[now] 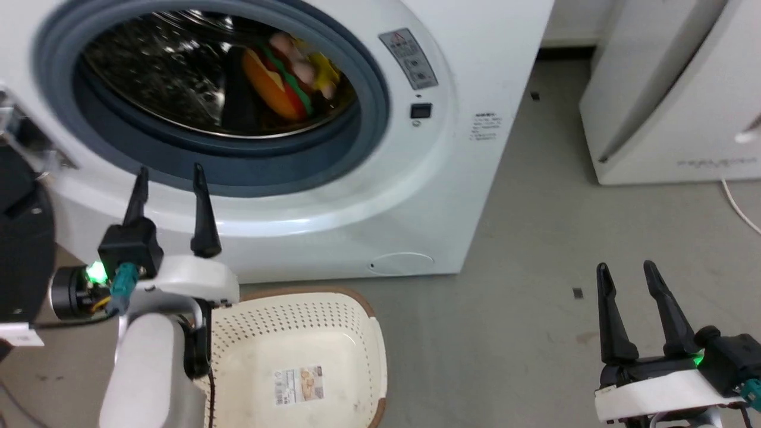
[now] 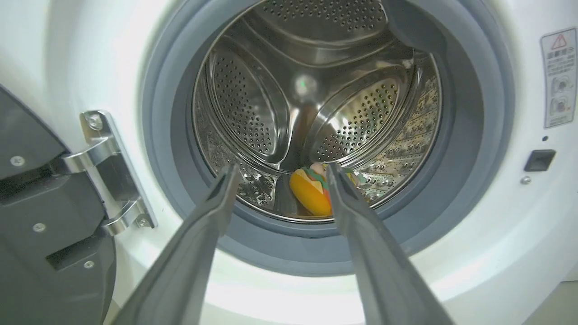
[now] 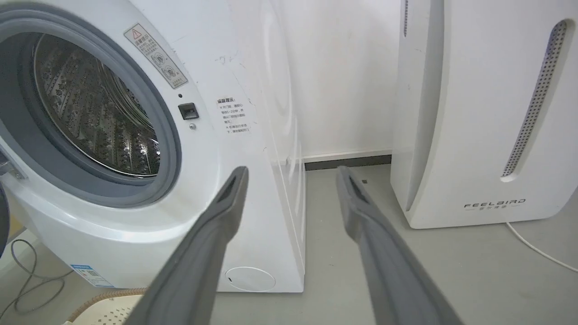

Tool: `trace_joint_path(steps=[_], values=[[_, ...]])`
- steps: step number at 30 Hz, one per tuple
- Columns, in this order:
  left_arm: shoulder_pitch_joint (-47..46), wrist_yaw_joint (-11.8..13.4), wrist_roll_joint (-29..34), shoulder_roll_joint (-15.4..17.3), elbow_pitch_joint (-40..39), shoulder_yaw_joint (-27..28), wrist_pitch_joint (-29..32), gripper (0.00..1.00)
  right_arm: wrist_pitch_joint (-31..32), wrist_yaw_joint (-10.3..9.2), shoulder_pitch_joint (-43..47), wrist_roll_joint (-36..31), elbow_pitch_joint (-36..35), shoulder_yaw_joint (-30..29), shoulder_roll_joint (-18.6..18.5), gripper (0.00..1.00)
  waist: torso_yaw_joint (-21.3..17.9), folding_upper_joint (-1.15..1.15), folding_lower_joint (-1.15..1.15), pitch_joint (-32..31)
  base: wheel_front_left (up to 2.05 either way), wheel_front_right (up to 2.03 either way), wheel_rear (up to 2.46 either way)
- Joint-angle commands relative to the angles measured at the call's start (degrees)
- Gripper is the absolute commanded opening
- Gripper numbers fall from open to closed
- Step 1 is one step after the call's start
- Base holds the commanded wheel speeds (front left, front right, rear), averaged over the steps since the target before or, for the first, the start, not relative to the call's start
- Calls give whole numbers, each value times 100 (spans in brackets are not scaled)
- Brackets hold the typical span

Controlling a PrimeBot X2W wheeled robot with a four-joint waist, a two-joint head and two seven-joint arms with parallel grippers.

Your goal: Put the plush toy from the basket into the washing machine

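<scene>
Both jaws spread, empty; plush toy [image 1: 279, 83] in washing machine [image 1: 452, 178] drum, basket [image 1: 357, 333] below opening, white appliance [image 1: 672, 119] beside

— How are the grippers made?
— On the left gripper [image 1: 169, 171] and right gripper [image 1: 626, 266], two long, tapered black fingers [image 1: 204, 220] are seen, set on black blocks [image 1: 128, 244] and white shells [image 1: 190, 276].
— And the wrists?
— A green light [image 1: 95, 272] is lit at each. A teal plug [image 1: 123, 285] and thin cables [image 1: 101, 304] are fitted. The forearm [image 1: 148, 368] is pale grey.

Grey floor [image 1: 535, 238], white wall [image 3: 343, 67] with dark skirting strip [image 3: 347, 161], white FEELBIRD appliance [image 3: 474, 113], white cable [image 3: 537, 250] trailing from its base
</scene>
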Motion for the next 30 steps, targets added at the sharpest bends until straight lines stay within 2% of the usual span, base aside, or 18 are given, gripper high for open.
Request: trace_joint_path(steps=[1, 10, 19, 27, 28, 30], values=[[193, -32, 35, -26, -128, -13, -28, 100, -24, -5, 77, -34, -45, 11, -1, 100, 217, 0, 1, -250, 0, 0, 0], [1214, -169, 148, -150, -627, -222, -28, 100, -24, -5, 338, -90, -39, -40, -1, 100, 417, 0, 1, -677, 0, 0, 0], [2009, -69, 212, -229, -995, -398, -28, 100, -24, -5, 599, -76, -44, -139, -1, 100, 551, 0, 1, -908, 0, 0, 0], [2236, -43, 177, -269, -1099, -487, -28, 100, -24, -5, 708, -17, 13, -174, -1, 100, 580, 0, 1, -984, 0, 0, 0], [2183, -61, 173, -247, -1078, -482, -2, 0, 2, -1, 625, -36, 4, -176, 0, 0, 581, 0, 1, -985, 0, 0, 0], [2183, -62, 173, -245, -1075, -483, 9, 0, 5, 0, 623, -39, 4, -177, 0, 0, 580, 0, 1, -987, 0, 0, 0]])
